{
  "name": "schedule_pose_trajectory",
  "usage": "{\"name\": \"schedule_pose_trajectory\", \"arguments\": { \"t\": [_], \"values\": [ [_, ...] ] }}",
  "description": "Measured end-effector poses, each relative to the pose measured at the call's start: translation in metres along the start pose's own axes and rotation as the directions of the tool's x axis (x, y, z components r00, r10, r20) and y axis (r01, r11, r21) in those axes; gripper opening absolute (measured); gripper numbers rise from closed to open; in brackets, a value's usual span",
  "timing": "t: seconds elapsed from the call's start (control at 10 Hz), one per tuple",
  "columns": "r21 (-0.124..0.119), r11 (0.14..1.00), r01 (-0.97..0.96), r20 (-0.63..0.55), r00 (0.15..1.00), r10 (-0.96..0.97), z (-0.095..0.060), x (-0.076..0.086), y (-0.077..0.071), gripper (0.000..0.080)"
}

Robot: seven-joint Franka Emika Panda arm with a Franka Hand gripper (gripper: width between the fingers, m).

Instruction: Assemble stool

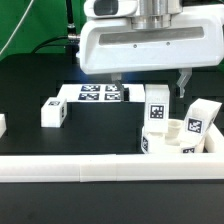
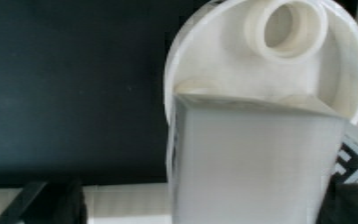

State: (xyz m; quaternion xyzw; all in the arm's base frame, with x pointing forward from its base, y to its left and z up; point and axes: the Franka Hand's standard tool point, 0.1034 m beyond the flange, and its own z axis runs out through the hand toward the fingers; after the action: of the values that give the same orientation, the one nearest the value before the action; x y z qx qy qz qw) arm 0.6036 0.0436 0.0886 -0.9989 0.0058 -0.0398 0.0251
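Exterior view, nearest first: a long white rail (image 1: 60, 166) crosses the table (image 1: 100, 132). Behind it, at that view's right, lies the seat disc (image 1: 178, 138). An upright leg block (image 1: 157, 106) stands at the disc and a tilted leg block (image 1: 197, 120) is beside it. A third leg block (image 1: 53, 111) lies well apart, near the marker board (image 1: 98, 94). The jaws hang above the disc; I cannot tell whether they are released or clenched.

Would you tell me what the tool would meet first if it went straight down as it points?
Probably the upright leg at the seat, directly below the tool, centred in the wrist view; depth unclear.
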Motion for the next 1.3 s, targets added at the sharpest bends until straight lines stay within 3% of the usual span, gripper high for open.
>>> {"name": "schedule_pose_trajectory", "arguments": {
  "t": [0.2, 0.4, 0.5, 0.6, 0.9, 1.1, 1.3],
  "values": [
    [0.000, 1.000, -0.007, 0.005, 1.000, 0.007, 0.0040, -0.0016, -0.0034, 0.0649],
    [0.002, 1.000, -0.007, 0.005, 1.000, 0.007, 0.0024, 0.0005, -0.0073, 0.0397],
    [0.002, 1.000, -0.004, 0.003, 1.000, 0.004, 0.0021, 0.0011, -0.0072, 0.0397],
    [0.003, 1.000, -0.010, 0.003, 1.000, 0.010, 0.0021, 0.0012, -0.0072, 0.0337],
    [0.004, 0.999, -0.045, 0.003, 0.999, 0.045, 0.0022, 0.0011, -0.0073, 0.0337],
    [0.006, 0.976, -0.217, 0.004, 0.976, 0.217, 0.0027, 0.0009, -0.0074, 0.0337],
    [0.018, 0.882, -0.470, 0.011, 0.882, 0.470, 0.0035, 0.0007, -0.0077, 0.0337]
  ]
}}
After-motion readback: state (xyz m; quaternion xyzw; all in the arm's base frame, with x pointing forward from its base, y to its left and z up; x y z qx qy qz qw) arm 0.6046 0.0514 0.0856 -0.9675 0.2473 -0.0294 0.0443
